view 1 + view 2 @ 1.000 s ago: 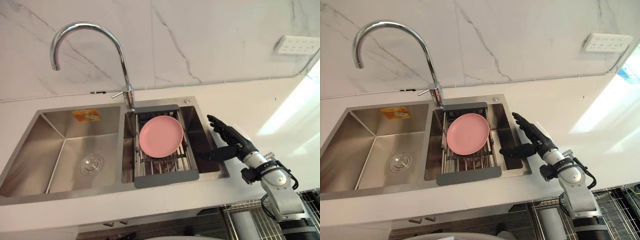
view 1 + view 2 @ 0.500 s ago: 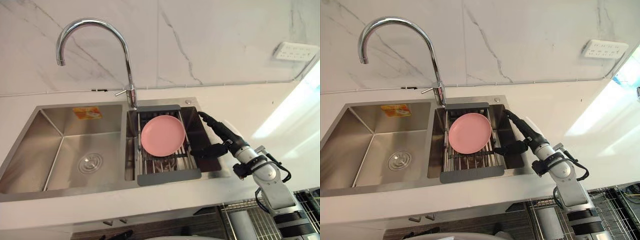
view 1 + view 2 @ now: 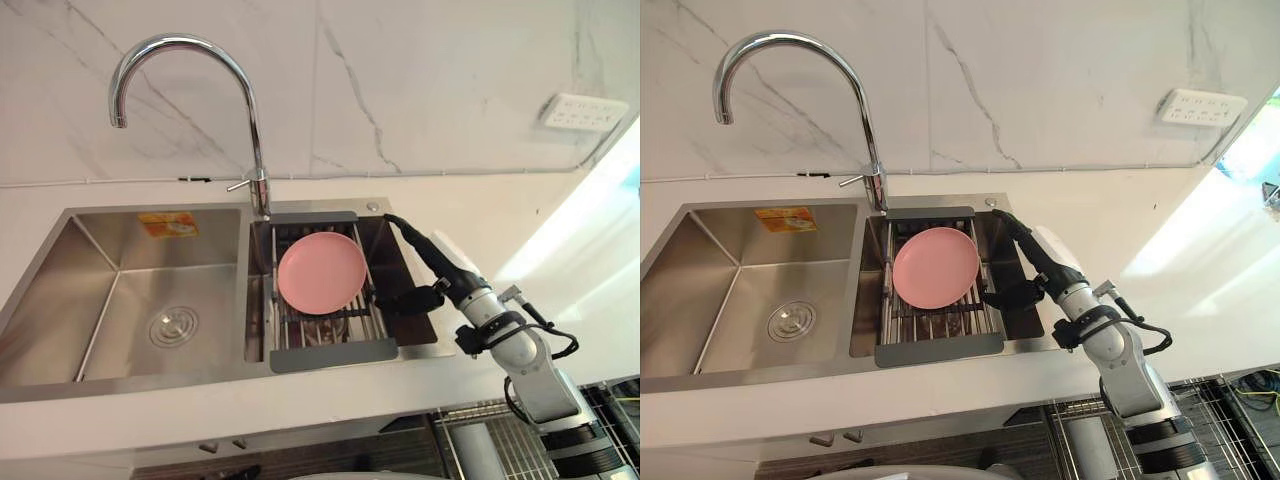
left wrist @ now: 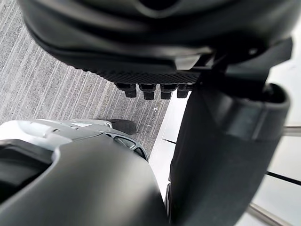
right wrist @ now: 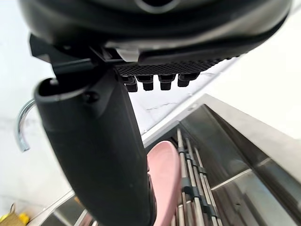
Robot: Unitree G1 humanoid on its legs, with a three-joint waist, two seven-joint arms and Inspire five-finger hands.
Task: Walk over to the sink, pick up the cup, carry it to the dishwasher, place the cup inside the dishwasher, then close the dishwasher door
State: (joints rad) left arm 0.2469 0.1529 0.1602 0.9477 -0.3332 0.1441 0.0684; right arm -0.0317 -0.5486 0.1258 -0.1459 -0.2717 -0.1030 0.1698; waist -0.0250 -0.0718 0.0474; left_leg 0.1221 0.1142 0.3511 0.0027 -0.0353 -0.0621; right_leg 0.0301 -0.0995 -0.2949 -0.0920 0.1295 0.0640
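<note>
The right hand (image 3: 452, 275) reaches out over the right bowl of the sink (image 3: 60, 372). Its fingers are straight, its thumb sticks out toward the rack (image 3: 335, 355), and it holds nothing. A pink plate (image 3: 320, 272) rests on the rack just beside the hand, with the tap (image 3: 255, 150) behind it, and I cannot tell where the cup is. The left hand (image 4: 150, 52) hangs over the grey floor (image 4: 56, 94) with its fingers loose and nothing in it.
</note>
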